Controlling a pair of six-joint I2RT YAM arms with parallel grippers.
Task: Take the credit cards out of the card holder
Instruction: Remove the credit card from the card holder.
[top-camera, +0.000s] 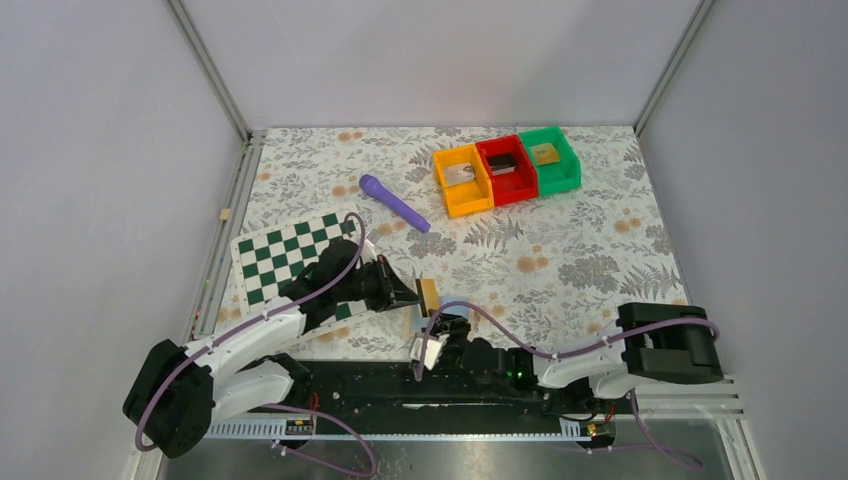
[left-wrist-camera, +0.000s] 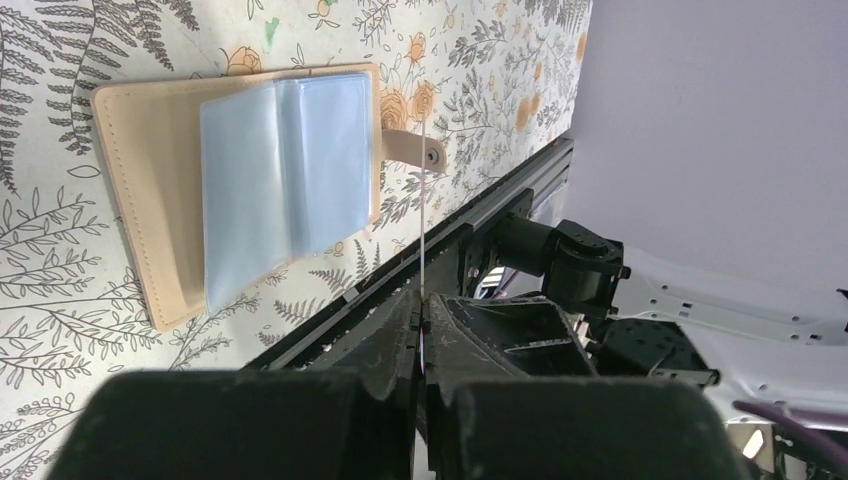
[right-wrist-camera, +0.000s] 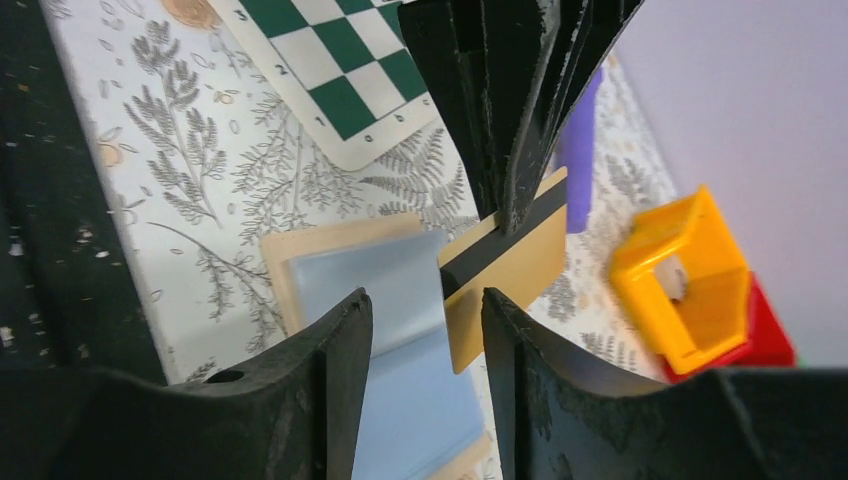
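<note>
The tan card holder (left-wrist-camera: 150, 200) lies open on the floral tablecloth, its light blue panels (left-wrist-camera: 280, 170) facing up. My left gripper (left-wrist-camera: 423, 310) is shut on a gold credit card with a black stripe (right-wrist-camera: 510, 262). The left wrist view shows that card (left-wrist-camera: 423, 200) edge-on as a thin line. It hangs above the card holder's (right-wrist-camera: 300, 250) left side, clear of the panels. My right gripper (right-wrist-camera: 427, 310) hovers low over the blue panel (right-wrist-camera: 400, 290), open, with the card between its fingers. From above, the left gripper (top-camera: 415, 295) and the card (top-camera: 429, 296) sit just beyond the right gripper (top-camera: 432, 350).
A green-and-white checkered board (top-camera: 280, 255) lies under the left arm. A purple stick-shaped object (top-camera: 394, 202) rests mid-table. Orange (top-camera: 468, 208), red (top-camera: 515, 196) and green (top-camera: 560, 183) bins stand in a row at the back, each with something inside.
</note>
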